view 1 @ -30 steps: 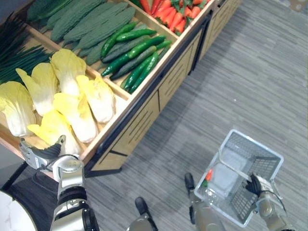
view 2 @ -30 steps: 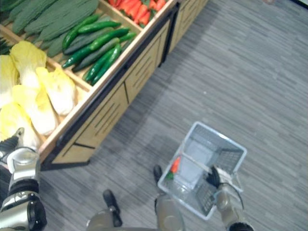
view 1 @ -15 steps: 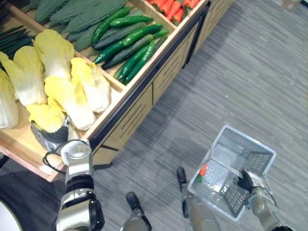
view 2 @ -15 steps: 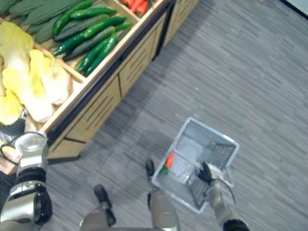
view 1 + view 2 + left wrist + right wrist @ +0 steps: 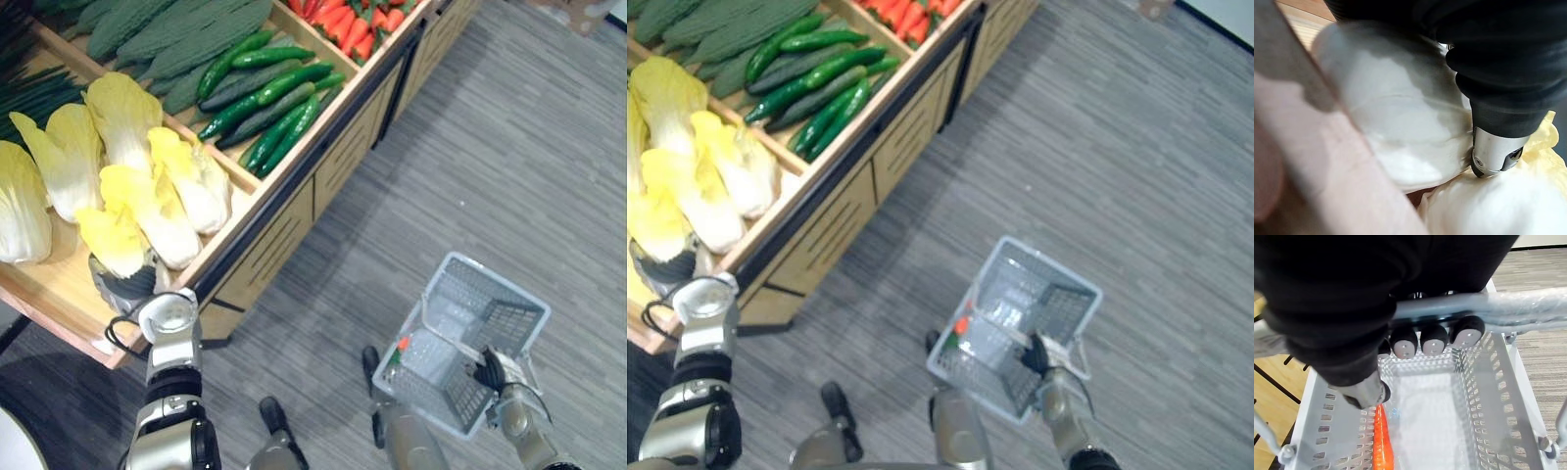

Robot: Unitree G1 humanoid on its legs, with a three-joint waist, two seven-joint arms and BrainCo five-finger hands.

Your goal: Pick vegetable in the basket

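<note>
Left hand (image 5: 120, 286) lay against the pale yellow napa cabbage (image 5: 116, 238) at the wooden produce stand's (image 5: 294, 220) front corner; its grip could not be told. Cabbage judged light, leaves fragile (take the firm white base). Right hand (image 5: 1432, 340) curled round the grey wire basket's (image 5: 1488, 382) handle (image 5: 1508, 301), off the stand.

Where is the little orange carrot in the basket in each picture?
Left eye view: lower right, carrot against the basket's left wall.
Right eye view: lower middle, same wall.
Right wrist view: on the basket floor, past the right hand.
Left wrist view: cabbage instead.
Shared landmark: the basket's mesh wall.
</note>
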